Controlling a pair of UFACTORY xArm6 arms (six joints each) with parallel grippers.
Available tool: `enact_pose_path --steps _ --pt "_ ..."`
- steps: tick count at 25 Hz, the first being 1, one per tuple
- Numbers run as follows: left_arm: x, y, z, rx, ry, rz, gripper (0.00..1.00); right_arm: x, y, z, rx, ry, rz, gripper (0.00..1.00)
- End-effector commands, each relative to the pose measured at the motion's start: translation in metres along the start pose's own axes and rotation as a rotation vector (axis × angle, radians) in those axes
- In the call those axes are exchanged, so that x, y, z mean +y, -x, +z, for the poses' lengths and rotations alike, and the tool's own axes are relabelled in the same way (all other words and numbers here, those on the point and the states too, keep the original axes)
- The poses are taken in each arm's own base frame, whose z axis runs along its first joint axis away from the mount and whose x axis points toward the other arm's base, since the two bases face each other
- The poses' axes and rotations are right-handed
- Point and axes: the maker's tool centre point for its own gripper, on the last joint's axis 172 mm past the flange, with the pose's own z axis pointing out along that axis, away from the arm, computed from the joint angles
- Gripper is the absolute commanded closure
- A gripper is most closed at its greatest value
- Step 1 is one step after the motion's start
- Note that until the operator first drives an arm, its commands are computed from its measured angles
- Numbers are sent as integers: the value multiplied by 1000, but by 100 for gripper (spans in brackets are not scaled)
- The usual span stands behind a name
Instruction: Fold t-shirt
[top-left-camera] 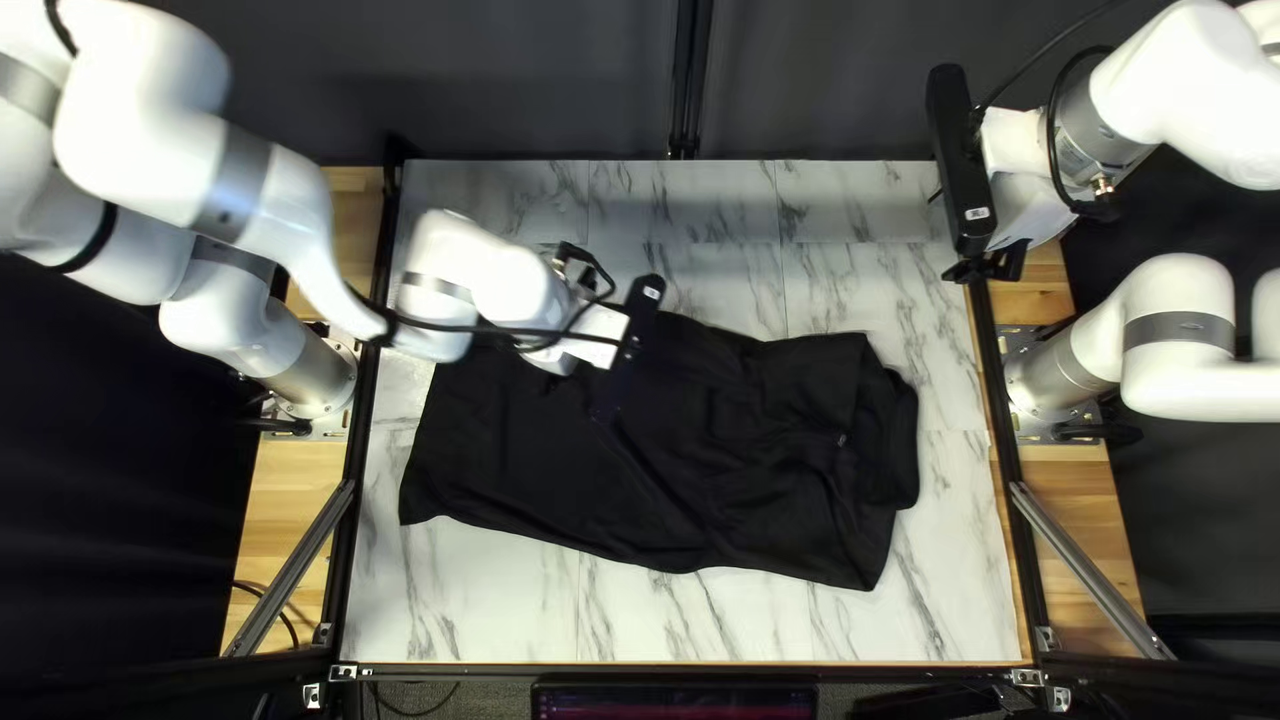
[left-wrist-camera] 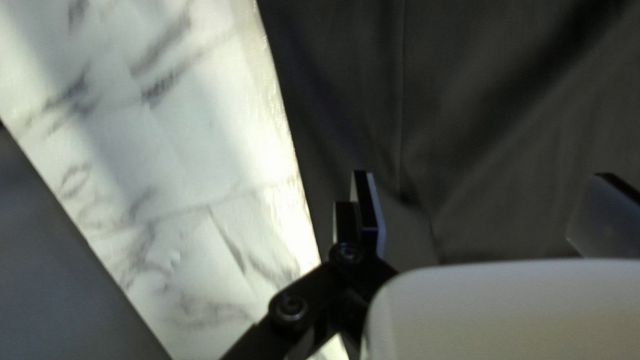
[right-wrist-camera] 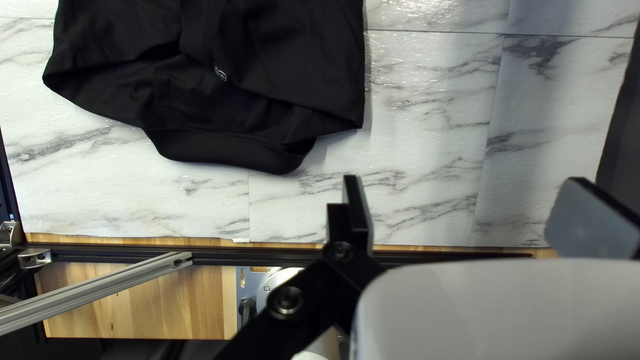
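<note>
Across the middle of the marble-patterned tabletop (top-left-camera: 954,587), a black T-shirt (top-left-camera: 747,467), laid sideways and creased. Above its left half, the left gripper (top-left-camera: 607,408), released, with fingers wide apart. Raised near the tabletop's far right corner, apart from the shirt, the right gripper (top-left-camera: 987,271), likewise spread.

No wording, brand or number is legible. A small white label (top-left-camera: 651,292) marks the black bar (top-left-camera: 644,320) at the wrist of the left arm (top-left-camera: 134,147), its print too tiny to make out. A matching pale tag (top-left-camera: 978,214) sits low on the black housing (top-left-camera: 954,147) at the wrist of the right arm (top-left-camera: 1174,107), equally unreadable. A small light emblem (right-wrist-camera: 221,74) shows on the black T-shirt (right-wrist-camera: 287,53) near its collar, too small to decipher.
</note>
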Motion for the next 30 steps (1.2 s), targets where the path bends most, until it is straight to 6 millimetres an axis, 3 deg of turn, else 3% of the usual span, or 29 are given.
enact_pose_path --steps 1,7,17,30 --pt "-10 -16 13 -14 -46 -23 0 0 0 0 0 0 0 0" --pt "-14 -31 40 -45 -63 -36 0 0 0 0 0 0 0 0" --pt "-16 -49 60 -74 -69 -66 0 0 0 0 0 0 0 0" --pt "-24 -42 70 -91 -78 -98 0 0 0 0 0 0 0 0"
